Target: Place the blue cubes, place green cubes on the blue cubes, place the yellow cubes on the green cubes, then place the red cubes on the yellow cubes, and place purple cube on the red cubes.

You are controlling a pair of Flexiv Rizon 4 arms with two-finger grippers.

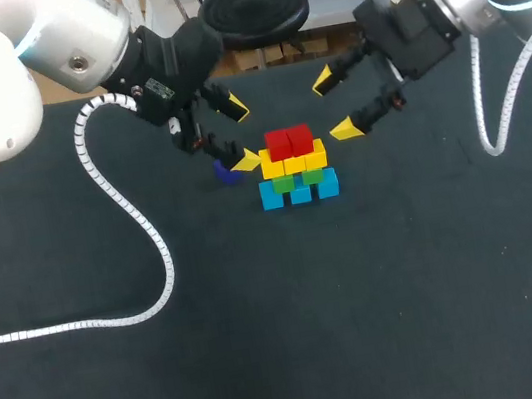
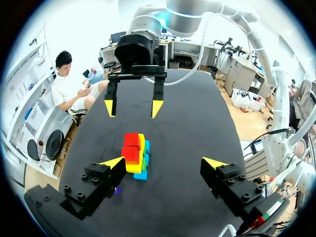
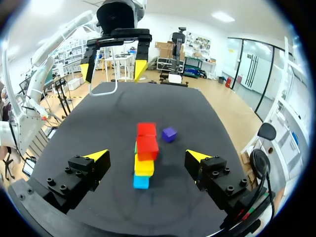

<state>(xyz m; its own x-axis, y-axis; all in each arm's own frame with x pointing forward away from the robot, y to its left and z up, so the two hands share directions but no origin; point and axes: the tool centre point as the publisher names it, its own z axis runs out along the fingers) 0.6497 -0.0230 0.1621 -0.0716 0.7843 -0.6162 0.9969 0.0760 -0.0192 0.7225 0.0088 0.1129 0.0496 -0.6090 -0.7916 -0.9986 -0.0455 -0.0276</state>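
Note:
A small pyramid stands mid-table: blue cubes (image 1: 273, 196) at the base, green cubes (image 1: 311, 176) on them, then yellow cubes (image 1: 293, 163), then two red cubes (image 1: 289, 141) on top. The purple cube (image 1: 228, 172) lies on the table just left of the stack, beside the lower fingertip of my left gripper (image 1: 242, 134), which is open. My right gripper (image 1: 332, 105) hangs open to the upper right of the stack, holding nothing. In the right wrist view the stack (image 3: 145, 148) stands ahead of my open gripper (image 3: 147, 156), with the purple cube (image 3: 169, 134) beside it. In the left wrist view the stack (image 2: 136, 155) sits ahead of my open gripper (image 2: 164, 163).
The dark table (image 1: 412, 288) carries a white coiled cable (image 1: 139, 230) that trails from my left arm across its left side. Another white cable (image 1: 483, 114) hangs from my right arm at the right.

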